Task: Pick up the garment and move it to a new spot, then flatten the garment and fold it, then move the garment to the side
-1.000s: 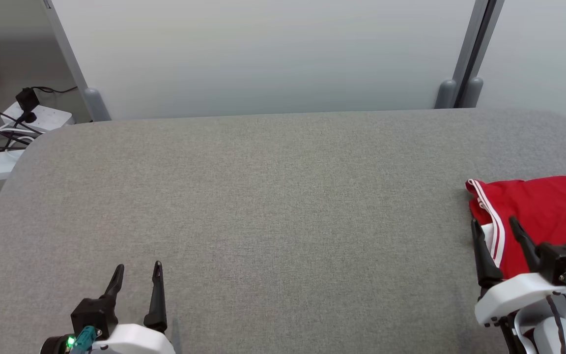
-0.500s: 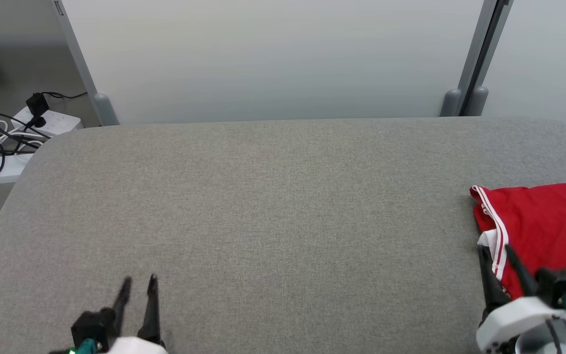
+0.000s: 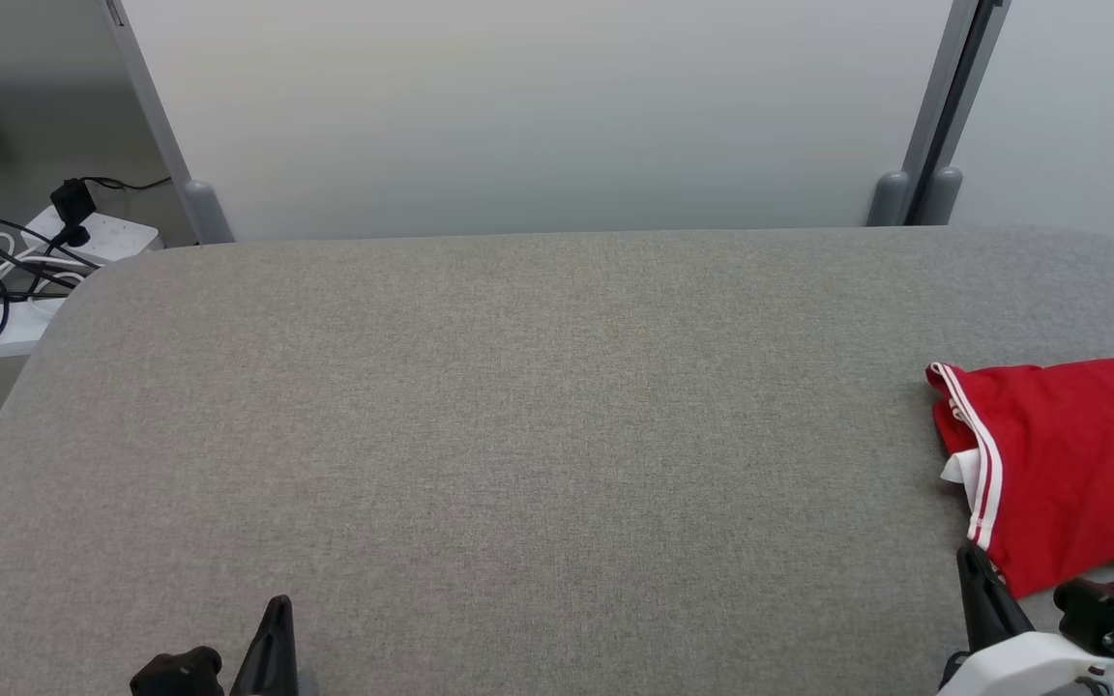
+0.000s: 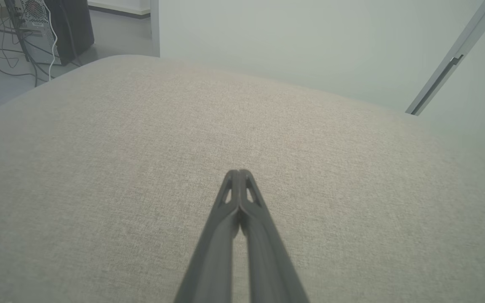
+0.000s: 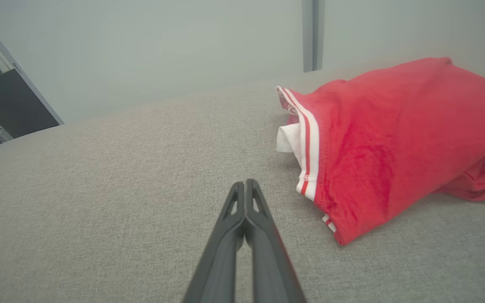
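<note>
The garment (image 3: 1070,454) is red with a white-striped band and lies folded at the right edge of the grey padded table (image 3: 538,406). In the right wrist view the garment (image 5: 394,143) sits just right of and beyond my right gripper (image 5: 244,183), which is shut with nothing in it and clear of the cloth. That right gripper (image 3: 971,556) pokes up at the lower right of the head view, just in front of the garment's near corner. My left gripper (image 4: 239,172) is shut and empty over bare table, seen low at the left (image 3: 278,604).
White partition panels (image 3: 538,106) with grey posts (image 3: 924,184) stand behind the table. Power strips and cables (image 3: 25,261) lie on the floor at the far left. A dark computer case (image 4: 53,29) stands on the floor beyond the table's left corner.
Both grippers have gone from open to shut and have drawn back toward the bottom edge. The right one has left the garment's edge. The head camera shifted slightly early on.
</note>
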Motion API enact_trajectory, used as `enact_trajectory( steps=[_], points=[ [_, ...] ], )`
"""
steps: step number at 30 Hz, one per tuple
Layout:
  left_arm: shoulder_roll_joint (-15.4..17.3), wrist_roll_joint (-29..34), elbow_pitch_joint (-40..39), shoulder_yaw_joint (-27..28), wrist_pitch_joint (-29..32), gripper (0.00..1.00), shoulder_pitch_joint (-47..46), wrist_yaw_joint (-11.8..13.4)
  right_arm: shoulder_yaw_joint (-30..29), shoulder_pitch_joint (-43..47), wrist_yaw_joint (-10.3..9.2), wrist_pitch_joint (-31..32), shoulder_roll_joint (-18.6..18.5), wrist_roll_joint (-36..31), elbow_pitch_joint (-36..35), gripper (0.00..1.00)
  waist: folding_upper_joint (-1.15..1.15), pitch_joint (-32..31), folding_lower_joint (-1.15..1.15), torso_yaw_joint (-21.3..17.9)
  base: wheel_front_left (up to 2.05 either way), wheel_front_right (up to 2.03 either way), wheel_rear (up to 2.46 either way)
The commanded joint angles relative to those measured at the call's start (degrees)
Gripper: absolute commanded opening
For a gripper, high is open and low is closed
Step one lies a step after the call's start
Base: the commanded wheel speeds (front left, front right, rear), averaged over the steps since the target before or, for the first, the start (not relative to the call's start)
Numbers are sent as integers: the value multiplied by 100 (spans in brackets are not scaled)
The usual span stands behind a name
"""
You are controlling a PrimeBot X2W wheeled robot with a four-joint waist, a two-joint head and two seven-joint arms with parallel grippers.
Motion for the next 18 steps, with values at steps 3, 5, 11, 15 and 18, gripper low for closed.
enact_trajectory(
  steps=[3, 5, 11, 15, 18],
  points=[
    [76, -299, -197, 79, 55, 0, -236, -92, -60, -209, 3, 76, -46, 300, -254, 0, 0, 11, -1, 0, 0, 0, 0],
    [77, -428, -215, 88, 86, 0, -245, -106, -69, -205, 3, 106, -41, 429, -284, 0, 0, 17, -1, 0, 0, 0, 0],
    [82, -823, -267, 120, 183, 0, -275, -147, -100, -196, 4, 202, -27, 825, -370, 0, 0, 33, -1, 0, 0, 0, 0],
    [84, -1019, -291, 137, 233, 0, -291, -167, -116, -192, 5, 250, -20, 1022, -412, 0, 0, 41, -1, 0, 0, 0, 0],
    [87, -1215, -315, 155, 284, 0, -308, -188, -133, -189, 6, 299, -13, 1219, -453, 0, 0, 49, -1, 1, 0, 0, 0]
  ],
)
